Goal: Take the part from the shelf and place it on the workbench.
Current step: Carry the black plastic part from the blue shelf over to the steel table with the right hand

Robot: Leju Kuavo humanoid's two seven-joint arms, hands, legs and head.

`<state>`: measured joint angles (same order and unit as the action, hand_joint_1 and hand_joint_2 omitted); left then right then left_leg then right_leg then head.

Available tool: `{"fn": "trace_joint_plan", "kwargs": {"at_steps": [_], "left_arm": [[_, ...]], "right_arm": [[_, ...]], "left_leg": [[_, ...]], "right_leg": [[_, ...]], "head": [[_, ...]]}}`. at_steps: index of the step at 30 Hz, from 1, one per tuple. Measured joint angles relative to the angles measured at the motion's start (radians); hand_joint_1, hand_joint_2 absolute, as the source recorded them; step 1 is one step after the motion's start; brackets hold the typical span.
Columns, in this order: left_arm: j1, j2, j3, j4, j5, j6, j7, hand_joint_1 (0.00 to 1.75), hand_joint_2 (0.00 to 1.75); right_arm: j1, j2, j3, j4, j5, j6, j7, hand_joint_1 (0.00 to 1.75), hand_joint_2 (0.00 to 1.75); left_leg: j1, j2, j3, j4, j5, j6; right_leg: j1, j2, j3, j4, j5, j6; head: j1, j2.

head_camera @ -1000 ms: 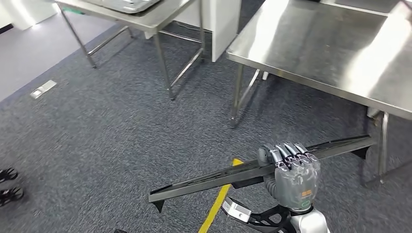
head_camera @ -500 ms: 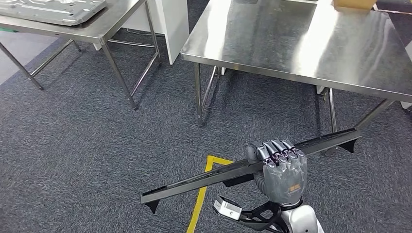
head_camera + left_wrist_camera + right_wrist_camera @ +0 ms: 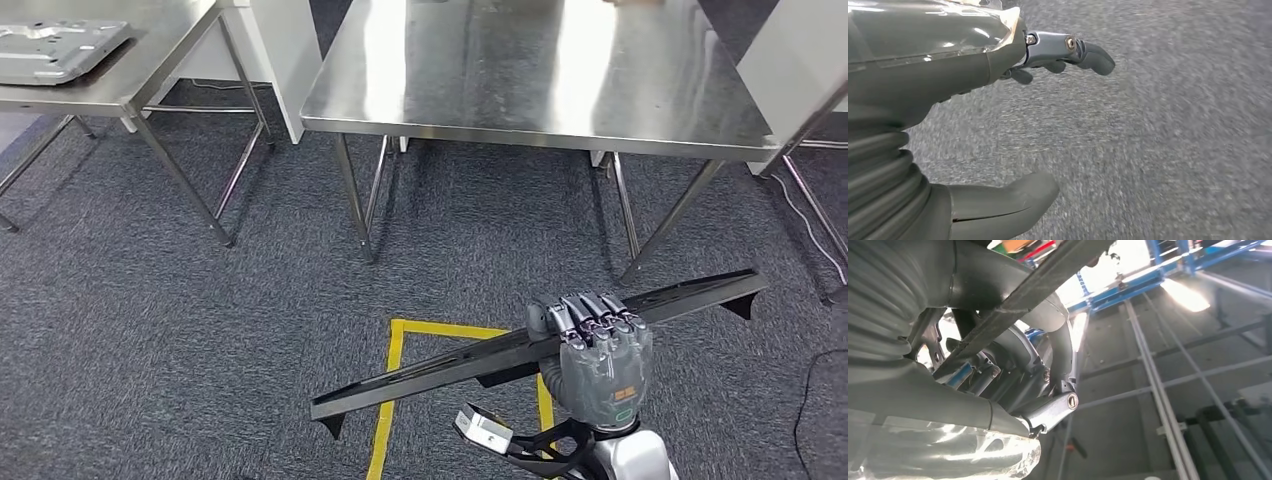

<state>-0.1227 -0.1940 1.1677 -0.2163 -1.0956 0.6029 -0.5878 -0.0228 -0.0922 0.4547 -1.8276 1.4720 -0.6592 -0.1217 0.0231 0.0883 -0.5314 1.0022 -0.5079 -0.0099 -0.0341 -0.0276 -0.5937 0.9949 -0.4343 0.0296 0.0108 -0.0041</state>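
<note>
**Long black part in my right robot hand, steel bench ahead**

The dark grey carpeted floor (image 3: 180,330) takes up most of what I see from my head. Straight ahead of me stands the large stainless-steel bench (image 3: 540,90) on thin metal legs, its top shiny and reflecting light. To my left stands a second, smaller steel bench (image 3: 150,70), and on it lies a flat grey metal plate (image 3: 55,48) with stamped holes. Between the two stands a white cabinet (image 3: 275,50).

The long, narrow black plastic part (image 3: 450,365) lies across my lower view, tilted, its right end higher than its left, above the floor and well short of the large bench. My right robot hand (image 3: 595,350) grips it past its middle, toward the higher end, fingers curled over the top edge and closed on it. From my right wrist, the part (image 3: 1048,280) runs as a dark bar across the thumb side of the hand.

My left robot hand (image 3: 998,125) hangs over the carpet, thumb and fingers apart, holding nothing.

On the floor under the part is a yellow tape outline (image 3: 395,390).
</note>
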Motion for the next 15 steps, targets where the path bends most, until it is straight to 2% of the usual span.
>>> {"fn": "trace_joint_plan", "kwargs": {"at_steps": [1,2,3,4,5,6,7,9,10,11,12,15], "left_arm": [[0.001,0.000,0.000,0.000,0.000,0.000,0.000,0.00,1.75],[0.001,0.000,0.000,0.000,0.000,0.001,-0.001,0.00,1.75],[0.002,0.000,0.000,0.000,0.001,0.001,-0.002,0.00,1.75],[0.004,0.000,0.000,0.000,0.002,0.001,-0.002,0.00,1.75],[0.004,0.000,0.000,0.000,0.002,0.001,-0.002,0.00,1.75],[0.004,0.000,0.000,0.000,0.002,0.000,-0.002,0.00,1.75],[0.004,0.000,0.000,0.000,0.000,-0.001,-0.002,0.00,1.75],[0.004,0.000,0.000,0.000,-0.004,-0.002,0.001,0.00,1.75],[0.003,0.000,-0.001,0.000,-0.006,-0.002,0.004,0.00,1.75],[0.002,0.000,-0.001,0.000,-0.007,-0.002,0.007,0.00,1.75],[0.002,-0.002,-0.002,0.000,-0.008,-0.002,0.010,0.00,1.75],[0.002,-0.006,-0.002,0.000,-0.007,0.004,0.014,0.00,1.75]], "right_arm": [[0.000,0.000,0.000,0.000,0.000,0.000,0.000,1.75,1.75],[0.000,0.000,-0.001,0.000,0.001,0.000,0.000,1.75,1.75],[0.000,0.000,-0.002,0.000,0.004,-0.001,0.000,1.75,1.75],[0.001,0.000,-0.003,0.000,0.009,-0.001,0.001,1.75,1.75],[0.001,0.000,-0.004,0.000,0.016,-0.001,0.002,1.75,1.75],[0.002,0.000,-0.007,0.000,0.024,-0.001,0.003,1.75,1.75],[0.002,0.000,-0.010,0.000,0.030,-0.002,0.005,1.75,1.75],[0.003,0.001,-0.016,0.000,0.038,-0.002,0.010,1.75,1.75],[0.005,0.001,-0.019,0.000,0.041,-0.002,0.011,1.75,1.75],[0.009,0.002,-0.022,0.000,0.043,-0.002,0.012,1.75,1.75],[0.013,0.002,-0.024,0.000,0.044,-0.002,0.012,1.75,1.75],[0.019,0.003,-0.029,0.000,0.036,-0.002,0.007,1.75,1.75]], "left_leg": [[0.003,-0.026,-0.016,0.037,-0.027,-0.003],[0.004,-0.055,-0.043,0.097,-0.062,-0.005],[0.004,-0.073,-0.077,0.168,-0.097,-0.004],[0.004,-0.082,-0.110,0.229,-0.120,-0.003],[0.004,-0.085,-0.131,0.264,-0.124,-0.002],[0.004,-0.086,-0.134,0.260,-0.107,0.002],[0.003,-0.087,-0.118,0.218,-0.074,0.007],[0.001,-0.097,-0.060,0.087,-0.006,0.021],[-0.001,-0.101,-0.038,0.038,0.014,0.026],[-0.004,-0.104,-0.026,0.009,0.023,0.029],[-0.006,-0.104,-0.024,0.001,0.023,0.026],[-0.016,-0.103,-0.027,-0.002,0.029,0.024]], "right_leg": [[-0.003,0.008,0.001,-0.001,0.002,-0.007],[-0.002,0.016,0.000,-0.001,0.003,-0.012],[0.001,0.023,-0.001,-0.001,0.003,-0.017],[0.004,0.031,-0.001,-0.001,0.004,-0.020],[0.007,0.039,-0.001,-0.001,0.004,-0.021],[0.009,0.046,-0.001,0.000,0.004,-0.022],[0.010,0.052,0.001,0.000,0.004,-0.022],[0.014,0.061,0.003,0.000,0.004,-0.021],[0.016,0.063,0.002,0.001,0.004,-0.018],[0.019,0.065,0.000,0.002,0.004,-0.016],[0.025,0.065,-0.002,0.003,0.002,-0.014],[0.029,0.065,-0.005,0.003,0.002,-0.009]], "head": [[-0.002,0.000],[-0.004,0.000],[-0.005,0.000],[-0.005,0.000],[-0.005,0.000],[-0.006,0.000],[-0.006,0.000],[-0.006,0.000],[-0.006,0.000],[-0.005,0.000],[-0.005,0.000],[-0.004,0.000]]}}
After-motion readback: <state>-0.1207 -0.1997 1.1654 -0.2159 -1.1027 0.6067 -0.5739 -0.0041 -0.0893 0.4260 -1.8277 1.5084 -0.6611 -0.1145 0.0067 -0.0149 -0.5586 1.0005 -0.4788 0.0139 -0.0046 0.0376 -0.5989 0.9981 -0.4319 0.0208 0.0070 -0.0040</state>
